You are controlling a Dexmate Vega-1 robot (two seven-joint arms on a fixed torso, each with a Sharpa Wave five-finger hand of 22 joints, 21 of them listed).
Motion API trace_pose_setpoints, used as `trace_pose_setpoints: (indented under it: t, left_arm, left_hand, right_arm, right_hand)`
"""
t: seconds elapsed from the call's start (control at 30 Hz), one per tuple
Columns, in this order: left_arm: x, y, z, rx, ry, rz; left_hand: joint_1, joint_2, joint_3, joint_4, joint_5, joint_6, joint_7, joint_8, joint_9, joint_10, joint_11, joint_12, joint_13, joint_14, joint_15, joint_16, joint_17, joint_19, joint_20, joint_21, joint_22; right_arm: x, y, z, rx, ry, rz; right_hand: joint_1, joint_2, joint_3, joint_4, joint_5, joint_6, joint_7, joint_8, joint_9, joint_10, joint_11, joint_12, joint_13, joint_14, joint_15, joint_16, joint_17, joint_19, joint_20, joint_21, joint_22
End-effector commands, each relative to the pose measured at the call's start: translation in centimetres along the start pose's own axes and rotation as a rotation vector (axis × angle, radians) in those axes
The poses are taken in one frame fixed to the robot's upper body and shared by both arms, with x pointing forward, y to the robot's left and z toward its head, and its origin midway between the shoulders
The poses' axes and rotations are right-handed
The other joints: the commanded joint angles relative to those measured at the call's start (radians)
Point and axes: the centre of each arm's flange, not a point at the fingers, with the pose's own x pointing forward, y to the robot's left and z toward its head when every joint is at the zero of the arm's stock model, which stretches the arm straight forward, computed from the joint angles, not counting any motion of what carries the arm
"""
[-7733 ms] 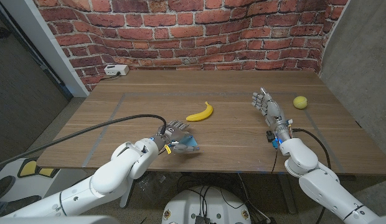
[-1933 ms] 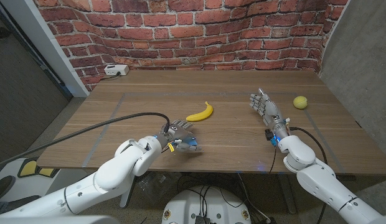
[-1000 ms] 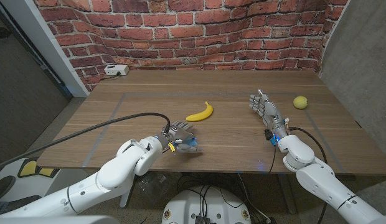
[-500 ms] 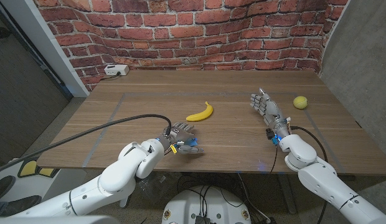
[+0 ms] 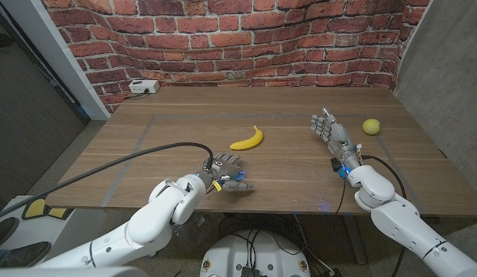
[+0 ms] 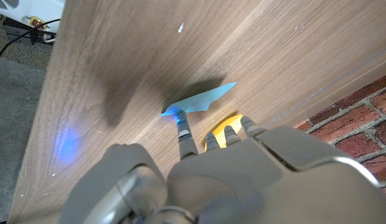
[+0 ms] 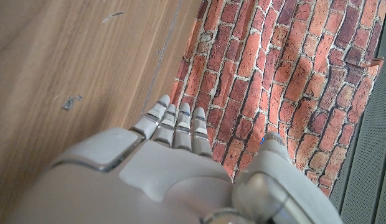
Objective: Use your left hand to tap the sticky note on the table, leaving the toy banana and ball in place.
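- Left robot hand [image 5: 225,171] is over the blue note [image 6: 199,99] near the counter's [image 5: 146,138] front edge, holding nothing, fingers spread; one fingertip [image 6: 178,117] touches the note's corner.
- Banana [image 5: 248,139] lies just beyond the note.
- Right robot hand [image 5: 331,131] stands with fingers straight and close together, empty.
- Ball [image 5: 370,126] sits near it, to the right.

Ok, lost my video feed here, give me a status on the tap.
Left hand over the blue sticky note, one fingertip on its corner. Right hand open, holding nothing. Banana and ball apart from both hands, nothing in the way.
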Motion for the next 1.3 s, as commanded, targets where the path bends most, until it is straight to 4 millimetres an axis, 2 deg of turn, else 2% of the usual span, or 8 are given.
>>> trace_pose_setpoints:
  t: [0.03,0.63,1.3]
  left_arm:
    - [-0.3,0.5,1.1,-0.001,0.008,-0.003]
    - [-1.5,1.1,0.9,0.017,0.057,-0.040]
    - [-1.0,1.0,1.4,0.000,0.022,-0.044]
  left_hand:
    - [0.005,0.003,-0.003,-0.006,0.004,0.013,-0.001,0.002,0.003,-0.145,-0.005,0.005,0.001,-0.188,-0.007,-0.001,0.000,-0.144,0.008,0.005,0.001]
    - [0.012,0.005,-0.003,-0.006,0.005,0.030,-0.001,0.003,0.002,-0.137,-0.009,0.006,0.001,-0.180,-0.009,-0.001,0.000,-0.139,0.010,0.006,0.001]
    - [0.019,0.009,-0.003,-0.005,0.005,0.047,-0.001,0.004,0.002,-0.131,-0.007,0.006,0.001,-0.176,-0.010,-0.002,0.000,-0.136,0.009,0.006,0.001]
  right_arm:
    - [0.1,-0.8,0.0,0.006,-0.003,0.009]
    - [-0.7,-1.4,-0.3,0.023,-0.010,-0.004]
    - [-0.7,-1.3,-0.8,0.034,-0.012,-0.008]
  right_hand:
    - [-0.006,0.002,0.002,-0.003,0.006,0.005,0.002,-0.001,0.002,0.001,0.005,-0.001,0.006,0.001,0.003,0.000,0.003,0.009,0.003,-0.002,0.003]
    - [-0.008,0.003,0.002,-0.002,0.006,0.005,0.002,-0.001,0.002,0.002,0.006,0.000,0.006,0.001,0.003,0.000,0.003,0.010,0.003,-0.004,0.003]
    - [-0.009,0.003,0.001,-0.003,0.006,0.006,0.002,-0.001,0.002,0.003,0.006,0.000,0.006,0.001,0.003,0.000,0.003,0.011,0.003,-0.005,0.003]
